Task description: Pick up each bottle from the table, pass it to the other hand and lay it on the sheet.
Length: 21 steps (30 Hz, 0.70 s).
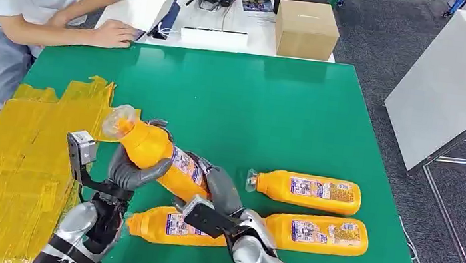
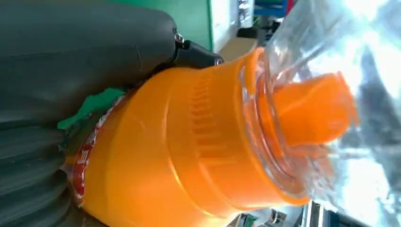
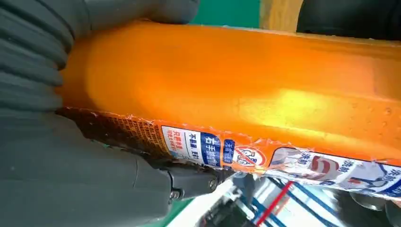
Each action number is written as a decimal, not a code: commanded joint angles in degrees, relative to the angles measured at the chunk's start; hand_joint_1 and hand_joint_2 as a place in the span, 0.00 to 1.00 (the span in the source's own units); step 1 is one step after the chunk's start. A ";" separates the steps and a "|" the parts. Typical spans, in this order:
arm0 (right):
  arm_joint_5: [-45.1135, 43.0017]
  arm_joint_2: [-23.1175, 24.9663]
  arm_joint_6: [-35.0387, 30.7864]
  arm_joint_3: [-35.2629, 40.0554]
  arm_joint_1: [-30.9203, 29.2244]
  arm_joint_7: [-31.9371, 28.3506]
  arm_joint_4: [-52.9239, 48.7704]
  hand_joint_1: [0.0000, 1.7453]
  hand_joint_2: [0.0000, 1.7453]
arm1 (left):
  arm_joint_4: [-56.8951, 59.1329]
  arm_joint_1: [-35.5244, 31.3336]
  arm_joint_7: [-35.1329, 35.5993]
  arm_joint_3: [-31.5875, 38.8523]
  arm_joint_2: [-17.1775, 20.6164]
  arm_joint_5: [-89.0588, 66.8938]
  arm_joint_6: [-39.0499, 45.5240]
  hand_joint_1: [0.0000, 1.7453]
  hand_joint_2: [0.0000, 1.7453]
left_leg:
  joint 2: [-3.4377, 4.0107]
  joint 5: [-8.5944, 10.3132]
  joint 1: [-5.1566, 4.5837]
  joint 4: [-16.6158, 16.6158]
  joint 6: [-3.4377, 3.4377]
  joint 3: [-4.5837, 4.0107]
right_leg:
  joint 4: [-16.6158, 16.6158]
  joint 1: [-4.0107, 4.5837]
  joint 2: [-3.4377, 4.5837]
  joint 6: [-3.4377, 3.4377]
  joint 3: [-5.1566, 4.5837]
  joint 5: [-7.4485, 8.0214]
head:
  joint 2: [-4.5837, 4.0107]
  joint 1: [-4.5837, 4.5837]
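1. Green covered the table (image 1: 273, 109), with the yellow sheet (image 1: 20, 146) laid over its left part and a person seated at the far corner, well to the left of a cardboard box (image 1: 307, 28).
2. You were in the middle of the handover: one bottle (image 1: 154, 154) hung tilted above the table, cap towards the sheet, with both hands on it at once.
3. Your left hand (image 1: 131, 171) wrapped the bottle near its shoulder; the left wrist view showed the thumb pressed against the orange body just below the clear cap.
4. Your right hand (image 1: 220, 190) closed around the lower, labelled part, fingers pressed to the body.
5. Next, I judged, the right hand had to let go before the left could carry the bottle over the sheet and lay it down flat.
6. Three more bottles (image 1: 307, 191) lay on their sides on the green, well apart from the sheet, waiting their turn.
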 commanded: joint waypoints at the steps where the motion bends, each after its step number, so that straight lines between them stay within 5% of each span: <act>1: 0.09 -2.72 -1.03 -0.37 0.48 -0.42 -5.91 0.00 1.00 | -1.37 -3.48 -0.05 1.34 1.86 -1.89 2.20 1.00 1.00 | -0.13 -0.09 0.03 0.01 -0.01 0.21 | -0.02 0.03 -0.09 -0.04 0.25 -0.11 | 0.00 0.00; 7: 1.70 -5.66 -3.57 -0.99 3.78 -1.41 -19.91 0.00 1.00 | -1.83 -6.09 -3.34 2.35 2.95 -16.81 15.39 1.00 1.00 | -0.18 -0.04 0.01 0.04 0.00 0.01 | 0.04 0.01 -0.15 -0.01 0.05 -0.08 | 0.00 -0.02; 16: 1.80 -6.12 -3.62 -1.16 4.34 -1.24 -21.74 0.00 1.00 | -1.82 -6.21 -3.60 2.70 3.19 -17.43 15.97 1.00 1.00 | -0.10 -0.06 0.02 -0.01 0.01 0.14 | -0.03 0.02 -0.07 -0.02 0.17 -0.07 | 0.00 -0.02; 21: 2.10 -7.00 -6.31 -2.75 6.87 -3.15 -28.90 0.00 1.00 | 3.12 -9.25 -0.72 3.98 6.89 -54.71 38.21 1.00 1.00 | -0.08 -0.04 0.00 -0.02 -0.01 0.11 | -0.01 0.00 -0.06 -0.03 0.13 -0.07 | 0.00 -0.02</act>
